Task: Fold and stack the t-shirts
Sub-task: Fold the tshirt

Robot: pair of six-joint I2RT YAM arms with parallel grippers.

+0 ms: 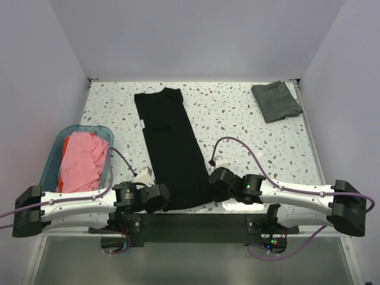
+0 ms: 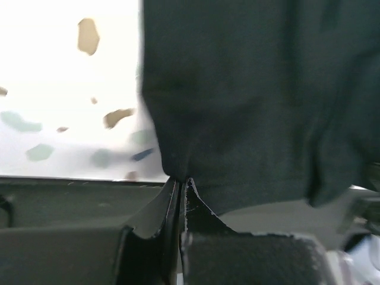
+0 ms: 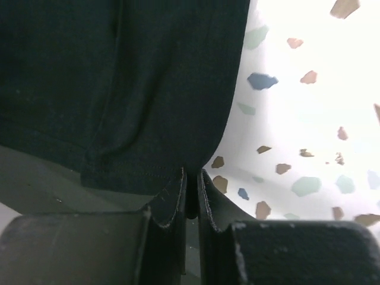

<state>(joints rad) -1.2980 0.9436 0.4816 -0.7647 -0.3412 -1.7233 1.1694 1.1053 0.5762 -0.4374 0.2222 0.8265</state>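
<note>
A black t-shirt [image 1: 169,148], folded into a long narrow strip, lies down the middle of the speckled table. My left gripper [image 1: 159,199] is shut on its near left corner; the left wrist view shows the black cloth [image 2: 255,101] pinched at my closed fingertips [image 2: 180,181]. My right gripper [image 1: 212,181] is shut on its near right corner; the right wrist view shows the hem [image 3: 119,119] caught between my fingers [image 3: 191,178]. A folded dark grey-green t-shirt [image 1: 276,101] lies at the far right. A pink t-shirt [image 1: 83,163] and an orange-red one [image 1: 68,142] lie in the tub.
A translucent teal plastic tub [image 1: 56,151] stands at the left by my left arm. White walls close in the table at the back and sides. A dark bar [image 1: 190,222] runs along the near edge.
</note>
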